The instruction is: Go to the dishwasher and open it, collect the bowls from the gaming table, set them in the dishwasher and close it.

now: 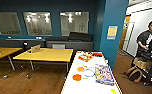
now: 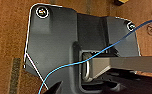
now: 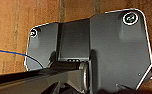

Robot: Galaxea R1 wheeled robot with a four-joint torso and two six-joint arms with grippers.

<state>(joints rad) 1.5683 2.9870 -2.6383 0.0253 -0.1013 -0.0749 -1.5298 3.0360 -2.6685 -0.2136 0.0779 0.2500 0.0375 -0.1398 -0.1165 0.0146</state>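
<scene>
Both wrist views look down at brown floor; jaw state cannot be told. Upper left: yellow tables (image 1: 45,54) before a dark counter. Lower centre: the gaming table (image 1: 88,86), white top, long axis running away from the camera, carrying bowls (image 1: 77,77) and a colourful box (image 1: 104,73). Right: a person (image 1: 148,41) standing.

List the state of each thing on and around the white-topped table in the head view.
gaming table: upright, its white top cluttered
orange bowl: resting on the table top, untouched
blue-rimmed bowl: resting on the top, beside the orange bowl
colourful box: lying flat near the right edge
yellow tables: standing, beyond on the left
person: standing at right
</scene>
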